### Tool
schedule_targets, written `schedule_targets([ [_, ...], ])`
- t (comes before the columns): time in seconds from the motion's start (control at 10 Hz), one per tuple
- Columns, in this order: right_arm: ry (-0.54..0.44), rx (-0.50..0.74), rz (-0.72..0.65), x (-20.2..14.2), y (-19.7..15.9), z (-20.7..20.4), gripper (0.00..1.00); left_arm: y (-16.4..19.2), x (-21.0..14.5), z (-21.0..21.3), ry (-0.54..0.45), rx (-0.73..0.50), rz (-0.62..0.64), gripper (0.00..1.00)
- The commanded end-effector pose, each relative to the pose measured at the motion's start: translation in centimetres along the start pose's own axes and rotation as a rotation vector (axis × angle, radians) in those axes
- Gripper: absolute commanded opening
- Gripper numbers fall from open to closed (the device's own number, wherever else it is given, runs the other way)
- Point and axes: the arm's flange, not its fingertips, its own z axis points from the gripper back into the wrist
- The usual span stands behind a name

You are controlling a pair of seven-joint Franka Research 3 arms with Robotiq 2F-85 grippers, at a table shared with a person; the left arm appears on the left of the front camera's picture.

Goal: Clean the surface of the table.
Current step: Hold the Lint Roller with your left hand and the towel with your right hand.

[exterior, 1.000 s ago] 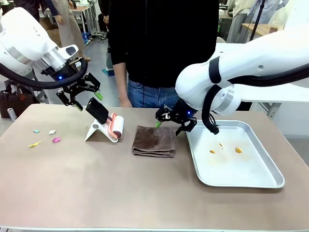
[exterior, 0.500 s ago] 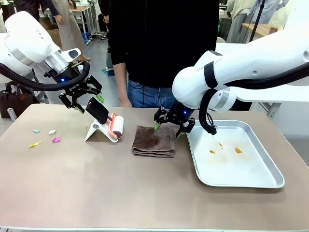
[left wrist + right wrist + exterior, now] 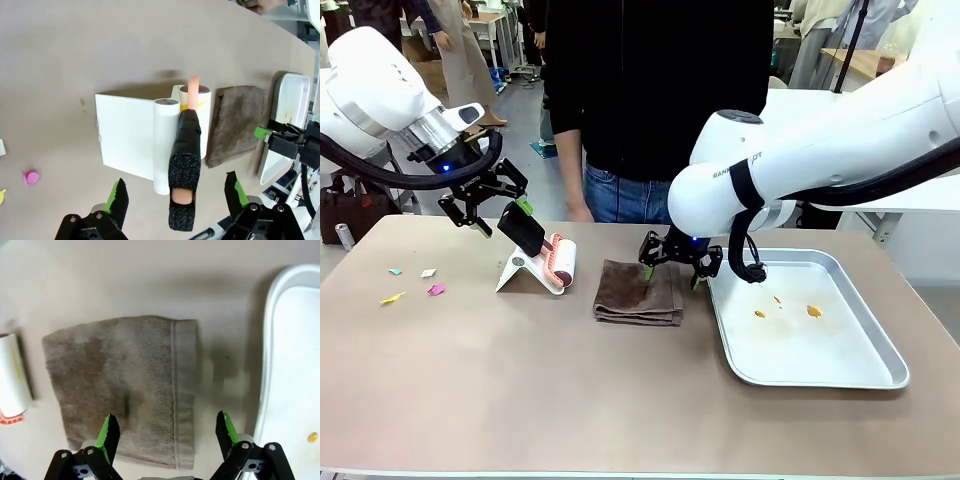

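Both grippers gape. Left gripper [image 3: 502, 218] flanks the roller handle [image 3: 523, 228], contact unclear; right gripper [image 3: 671, 275] hides the far-right corner of the towel [image 3: 635, 293]. Table [image 3: 520, 380] lies beneath both.

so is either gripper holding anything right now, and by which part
Nothing is held. The left gripper is open near the lint roller handle, not clamped on it; the right gripper is open above the brown towel.
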Motion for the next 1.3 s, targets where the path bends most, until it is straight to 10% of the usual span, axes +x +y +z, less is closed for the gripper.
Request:
schedule_targets([
  [0.0, 0.004, -0.117, -0.028, 0.6, 2.5, -0.3, 1.00, 0.4, 0.3, 0.2, 0.008, -0.019, -0.022, 1.00],
  [1.2, 0.043, -0.252, -0.043, 0.8, 3.5, -1.7, 1.00, 0.2, 0.6, -0.3, -0.001, -0.067, -0.090, 1.00],
])
